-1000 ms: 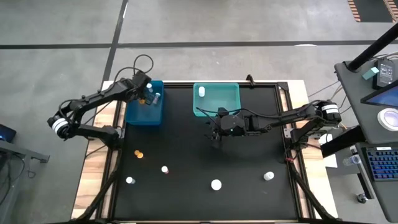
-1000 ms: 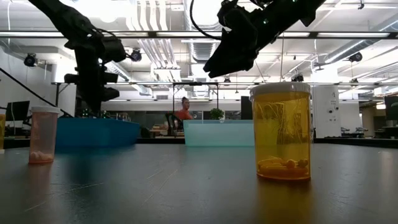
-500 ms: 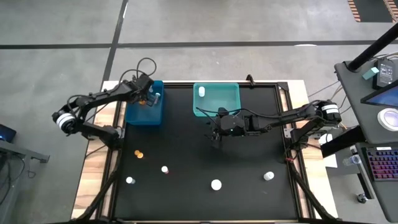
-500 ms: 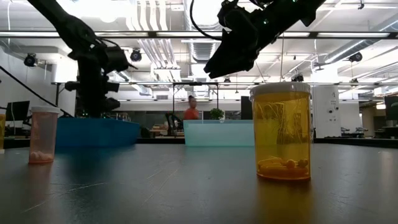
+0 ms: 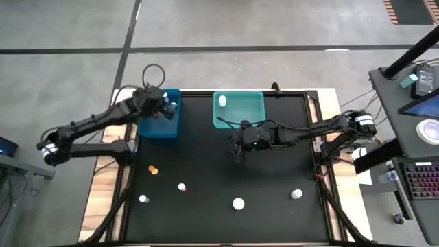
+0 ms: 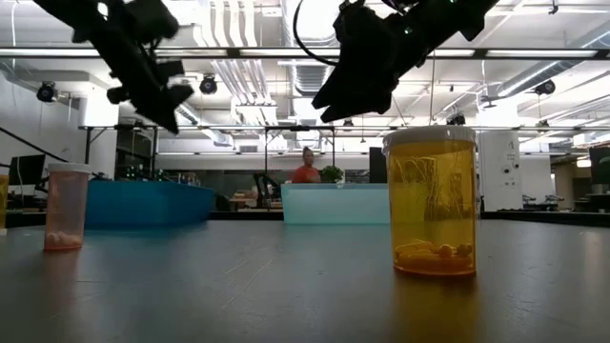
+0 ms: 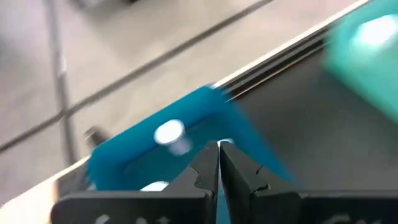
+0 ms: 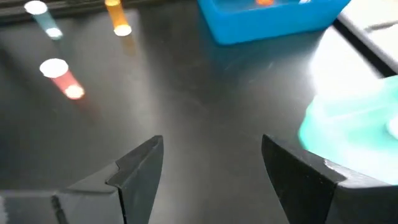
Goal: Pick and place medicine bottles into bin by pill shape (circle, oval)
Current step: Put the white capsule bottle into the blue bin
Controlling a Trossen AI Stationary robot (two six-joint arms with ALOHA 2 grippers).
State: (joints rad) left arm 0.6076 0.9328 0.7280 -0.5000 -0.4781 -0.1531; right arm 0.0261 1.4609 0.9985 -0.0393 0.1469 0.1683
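Sorting partly done: at least two medicine bottles (image 5: 168, 108) in blue bin (image 5: 160, 123), one in teal bin (image 5: 240, 110). Five still loose on table (image 5: 226, 171). Left hand (image 5: 152, 103) shut, empty, above blue bin; right hand (image 5: 238, 149) wide open, empty, beside teal bin.

The left wrist view is blurred by motion — the blue bin (image 7: 186, 134) and the white-capped bottle (image 7: 169, 132) in it can still be made out. In the right wrist view the teal bin (image 8: 357, 127) is cut off by the picture's edge. Pill shapes — too small to tell from above.
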